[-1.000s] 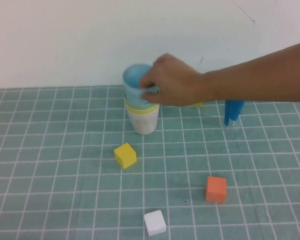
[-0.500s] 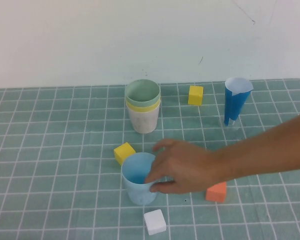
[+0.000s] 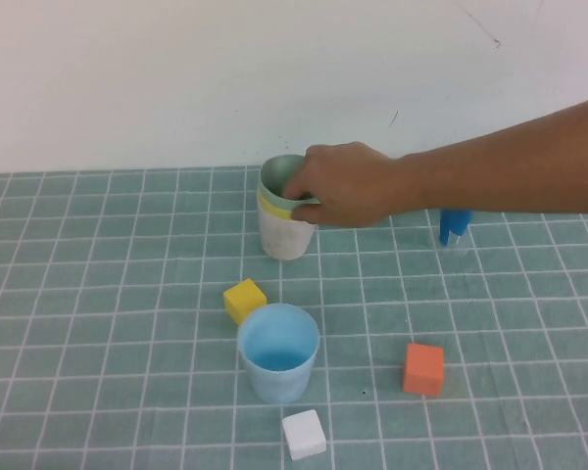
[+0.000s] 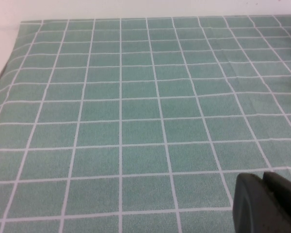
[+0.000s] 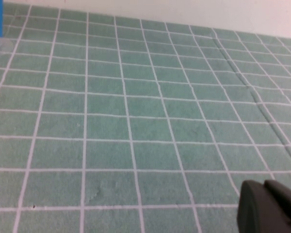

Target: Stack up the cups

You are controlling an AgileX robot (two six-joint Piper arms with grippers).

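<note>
High view: I see a person's hand [image 3: 341, 184] reaching in from the right edge of the table [image 3: 98, 294], its fingers closed over the rim of the pale green cup [image 3: 274, 176]. That cup sits nested in the yellow cup [image 3: 270, 208], which sits in the whitish cup [image 3: 282, 237]; this stack stands upright near the middle of the table's far edge. The light blue cup [image 3: 278, 351] stands alone, upright and mouth up, near the middle of the near edge. A yellow cube [image 3: 245, 301] is just beside it on the far-left side, a white cube [image 3: 304, 435] just beside it toward the near edge, and an orange cube [image 3: 423, 369] lies to its right. A dark-blue cone [image 3: 455, 227] shows partly behind the forearm, toward the far right. Neither robot arm appears in this view.

Left wrist view: I see the left gripper [image 4: 269, 204] as dark fingers pressed together, holding nothing, above bare checked cloth near the table's left edge.

Right wrist view: I see the right gripper [image 5: 269, 206], likewise closed and empty, above bare cloth, with the cone's base at the frame's corner.
</note>
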